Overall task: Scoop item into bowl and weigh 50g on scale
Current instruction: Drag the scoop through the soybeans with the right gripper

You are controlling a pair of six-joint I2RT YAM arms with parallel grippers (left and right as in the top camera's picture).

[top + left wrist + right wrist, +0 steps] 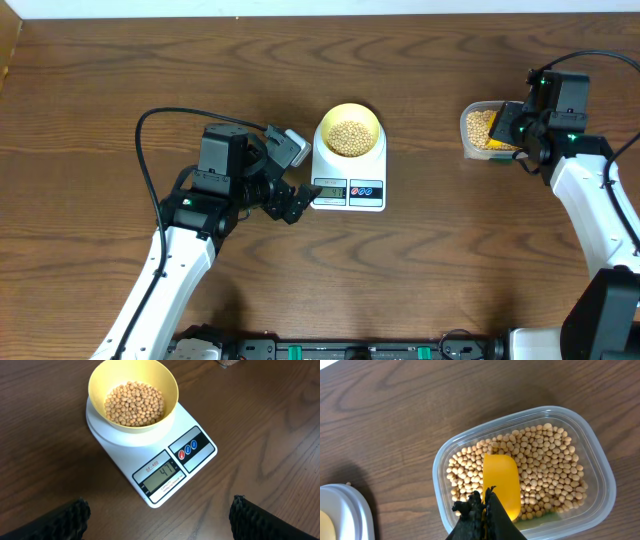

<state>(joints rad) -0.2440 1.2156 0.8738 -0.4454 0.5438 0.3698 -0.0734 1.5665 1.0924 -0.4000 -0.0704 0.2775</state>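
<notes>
Pale yellow-green, the bowl (169, 384) sits on the white kitchen scale (125, 457), part-filled with soybeans (134, 404). The left gripper (160, 522) hangs just before the scale, fingers spread wide and empty. The right gripper (484, 506) (fingers pinched together) clamps the yellow scoop (501, 477), whose blade lies among the soybeans in the clear plastic tub (601, 475).

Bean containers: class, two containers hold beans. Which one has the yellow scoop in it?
The clear plastic tub; the yellow scoop lies on its beans. The bowl on the scale holds beans only.
</notes>
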